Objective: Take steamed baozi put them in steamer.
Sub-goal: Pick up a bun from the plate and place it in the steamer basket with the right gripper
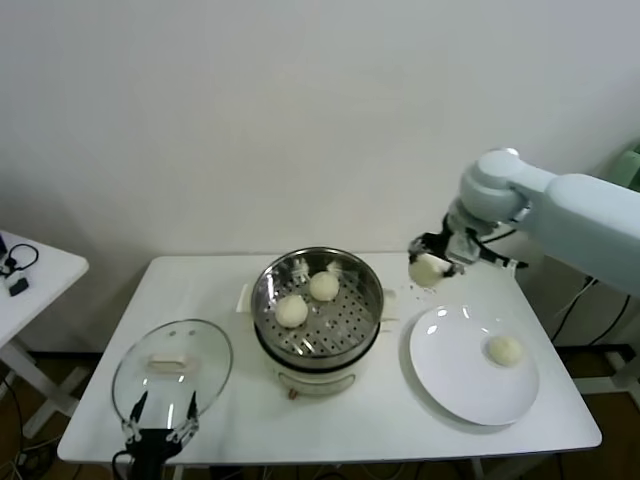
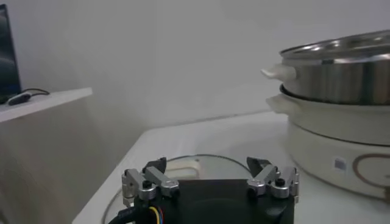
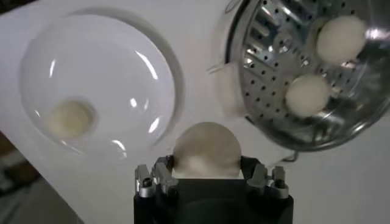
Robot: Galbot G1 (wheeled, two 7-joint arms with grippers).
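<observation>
Your right gripper (image 1: pixel 432 262) is clamped on a baozi (image 3: pixel 206 150), held in the air beside the steamer (image 1: pixel 368 290), above the table between steamer and white plate (image 1: pixel 455 385). Two buns (image 1: pixel 291 310) sit inside the steamer, one (image 1: pixel 505 349) on the plate. Your left gripper (image 1: pixel 160 417) hangs spread apart over the glass lid (image 1: pixel 170 365).

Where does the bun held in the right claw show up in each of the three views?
Head view: the held bun hangs in the right claw above the table, between steamer and plate.
Left wrist view: not in it.
Right wrist view: held bun low in the middle, gripped by the claw.
Shared landmark: the steamer, in all three.
</observation>
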